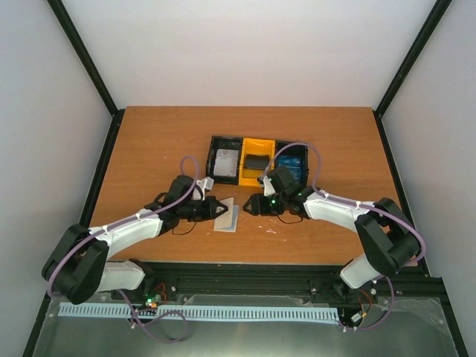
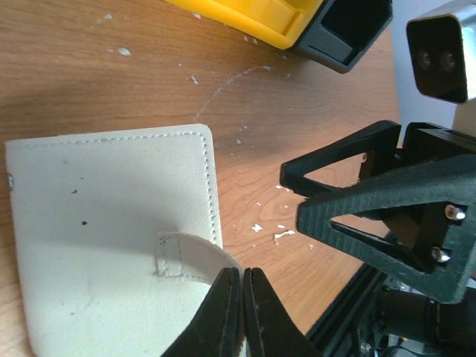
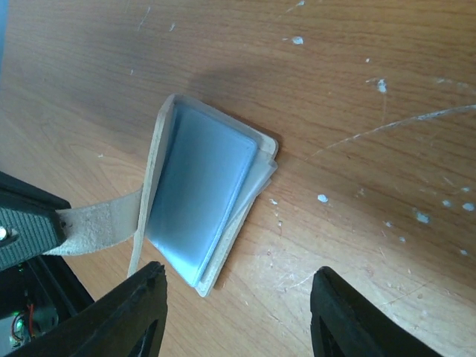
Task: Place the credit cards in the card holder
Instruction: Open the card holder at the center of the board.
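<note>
- While the left pincer stands closed tight on the strap of the card holder, the cover is drawn up and back. I judge the purpose is to hold the mouth open for loading.
- The card holder lies on the tabletop, with its flap lifted toward the left arm's side.
- The right pincer hangs just above the holder on the side away from the strap. Its jaws are spread wide and nothing is between them. It looks free to go and fetch a card.
- The tray sits just beyond the holder, farther from the arm bases. It has three compartments, black, yellow and black.
- The compartments hold whitish flat items, a dark item and blue packets. The right arm partly hides the blue ones.
- Holder material is cream, matte and leather-like, with a stitched border, rounded corners and a tiny dark dot on the face. The strap is soft, and it curves under the pull.
- Inside the holder is a smooth, glossy, bluish panel with rounded corners. I cannot tell whether it is a clear sleeve or a card already seated.
- The tabletop is wood-grain laminate with a slight sheen, flecked with white chips and fine scratches.
- The cards are thin, rigid and slick. They will likely need an edge-on entry into the narrow mouth.
</note>
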Motion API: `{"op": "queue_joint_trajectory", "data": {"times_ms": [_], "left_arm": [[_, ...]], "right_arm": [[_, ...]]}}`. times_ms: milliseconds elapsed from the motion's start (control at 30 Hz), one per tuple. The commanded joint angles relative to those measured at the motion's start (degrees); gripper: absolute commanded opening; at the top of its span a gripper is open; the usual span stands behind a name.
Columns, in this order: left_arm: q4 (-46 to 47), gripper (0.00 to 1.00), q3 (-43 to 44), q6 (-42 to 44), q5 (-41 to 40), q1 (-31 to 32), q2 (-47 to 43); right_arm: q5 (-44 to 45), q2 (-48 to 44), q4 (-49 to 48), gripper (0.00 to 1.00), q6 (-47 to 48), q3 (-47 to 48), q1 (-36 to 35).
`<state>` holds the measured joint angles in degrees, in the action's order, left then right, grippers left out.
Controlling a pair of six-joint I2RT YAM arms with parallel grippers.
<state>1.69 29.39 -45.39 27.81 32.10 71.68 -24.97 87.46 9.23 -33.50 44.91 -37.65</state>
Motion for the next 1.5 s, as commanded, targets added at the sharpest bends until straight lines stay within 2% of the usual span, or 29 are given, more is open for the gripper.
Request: {"op": "queue_joint_trajectory", "data": {"times_ms": [0, 133, 367, 667, 867, 933, 1100, 1133, 1300, 1467], "left_arm": [[3.28, 0.01, 1.70, -5.56, 5.62, -0.03, 1.76], [7.59, 0.01, 0.33, -10.18, 7.91, -0.02, 2.48], [8.16, 0.01, 0.64, -17.39, 7.55, -0.02, 0.15], [6.15, 0.04, -1.44, -18.43, 4.04, -0.10, 0.00], [-1.75, 0.09, -1.10, -14.29, -1.63, -0.77, -0.99], [-5.71, 0.14, -0.98, -13.05, -5.06, -0.97, -2.46], [-17.06, 0.44, 0.36, -12.13, -15.03, -1.38, -7.17], [-18.67, 0.47, 0.55, -12.02, -16.38, -1.46, -8.23], [-19.77, 0.56, 0.80, -10.62, -19.07, -1.64, -13.65], [-17.52, 0.53, -0.89, -9.90, -18.32, -1.60, -17.83]], "right_arm": [[2.72, 0.81, -0.76, 0.50, -0.47, -0.79, -0.50], [8.45, -0.42, -0.33, 0.42, -1.74, -1.96, -0.50], [4.53, 1.84, -0.71, 0.25, -0.38, -0.08, -0.80], [-0.86, 6.14, -3.08, 0.24, -0.69, 2.43, -3.25], [-2.30, 8.22, -3.58, 0.27, -0.28, 5.20, -5.40], [-2.61, 8.86, -3.51, 0.27, 0.07, 6.26, -6.35], [-2.90, 11.27, -3.14, 0.29, 0.90, 9.05, -8.69], [-2.81, 11.91, -2.98, 0.30, 1.11, 9.73, -9.21], [-2.52, 15.69, -2.47, 0.32, 1.35, 12.76, -11.52], [-1.09, 18.09, -2.27, 0.32, 0.79, 13.71, -12.27]]}}
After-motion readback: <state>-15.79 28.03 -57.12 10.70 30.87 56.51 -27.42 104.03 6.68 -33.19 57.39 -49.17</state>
